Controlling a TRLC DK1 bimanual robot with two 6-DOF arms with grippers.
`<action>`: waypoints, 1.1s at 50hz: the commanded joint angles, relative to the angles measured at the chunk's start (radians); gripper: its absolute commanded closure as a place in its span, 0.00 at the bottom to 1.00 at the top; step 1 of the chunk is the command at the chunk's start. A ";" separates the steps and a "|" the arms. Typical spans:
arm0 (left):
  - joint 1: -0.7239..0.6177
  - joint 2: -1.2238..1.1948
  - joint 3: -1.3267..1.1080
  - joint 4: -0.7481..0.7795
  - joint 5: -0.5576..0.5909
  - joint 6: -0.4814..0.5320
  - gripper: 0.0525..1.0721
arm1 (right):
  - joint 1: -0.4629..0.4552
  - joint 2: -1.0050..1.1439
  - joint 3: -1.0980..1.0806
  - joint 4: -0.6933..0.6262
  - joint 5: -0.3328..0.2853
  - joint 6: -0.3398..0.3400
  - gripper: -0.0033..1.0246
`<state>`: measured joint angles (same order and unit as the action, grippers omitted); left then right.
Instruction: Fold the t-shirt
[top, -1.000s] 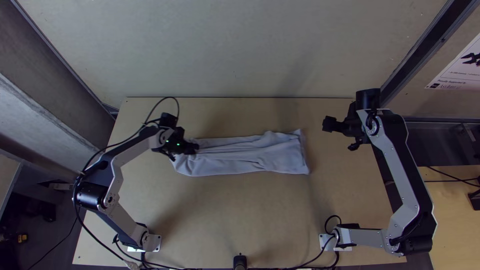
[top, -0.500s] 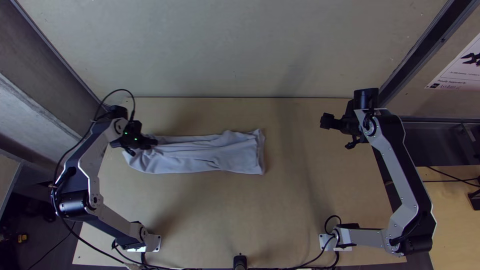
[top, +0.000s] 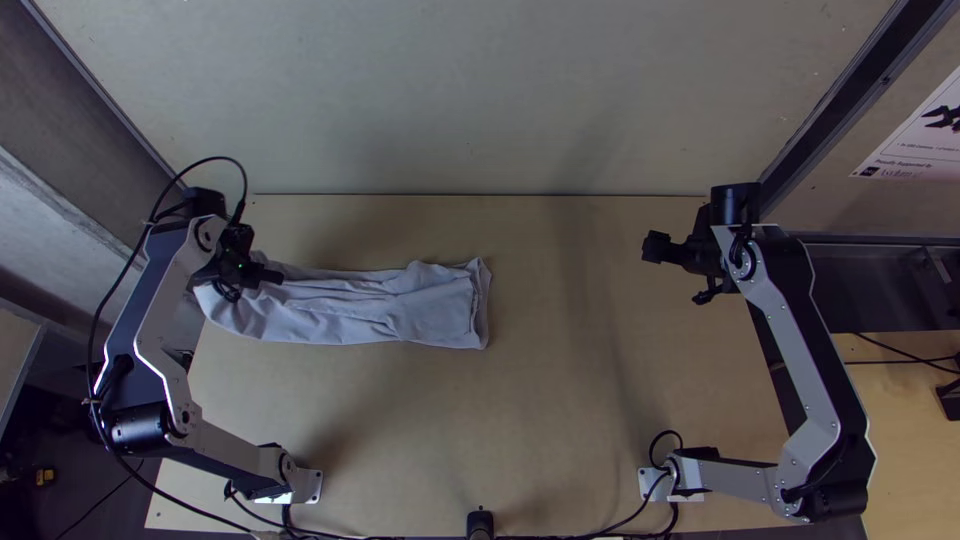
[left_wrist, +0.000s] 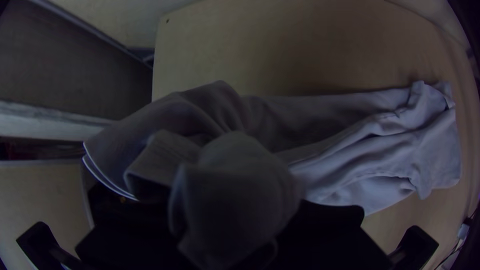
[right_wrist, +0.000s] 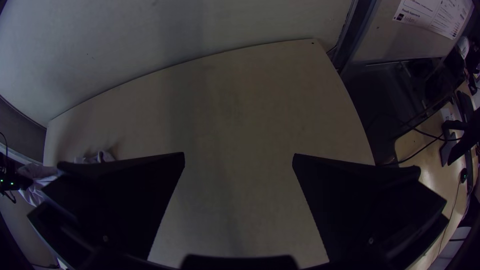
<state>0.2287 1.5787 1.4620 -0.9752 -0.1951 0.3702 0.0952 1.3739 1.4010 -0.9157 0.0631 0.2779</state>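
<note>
The pale t-shirt (top: 350, 308) lies as a long, narrow folded strip with creases along it, on the left half of the table. At its left end my left gripper (top: 268, 276) is shut on the cloth. In the left wrist view a bunched part of the t-shirt (left_wrist: 235, 190) bulges up over the left gripper (left_wrist: 232, 225), covering its fingertips. My right gripper (top: 655, 248) hangs at the table's right side, well apart from the cloth. Seen from its own wrist, the right gripper (right_wrist: 239, 157) stands open with nothing between its fingers.
Bare table surface (top: 560, 400) lies to the right of the cloth and in front of it. A pale wall (top: 470, 100) rises behind the far edge. Black cables (top: 165, 500) run beside the left arm, and a small black post (top: 480, 522) stands at the near edge.
My left gripper has moved left across the table, dragging the t-shirt with it, so the strip's right end has come to about the middle. The right arm has barely shifted.
</note>
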 joint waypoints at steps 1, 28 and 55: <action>-0.091 -0.057 0.049 -0.056 -0.064 -0.027 0.97 | -0.011 -0.041 -0.034 0.006 0.001 0.014 0.04; -0.474 0.061 0.291 -0.286 -0.119 -0.301 0.97 | -0.078 -0.108 -0.103 0.006 0.001 0.000 0.04; -0.750 0.377 0.578 -0.405 -0.106 -0.570 0.97 | -0.118 -0.148 -0.149 0.008 0.001 -0.011 0.04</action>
<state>-0.4889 1.9083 1.9705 -1.3472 -0.3073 -0.1379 -0.0128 1.2530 1.2770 -0.9127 0.0631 0.2764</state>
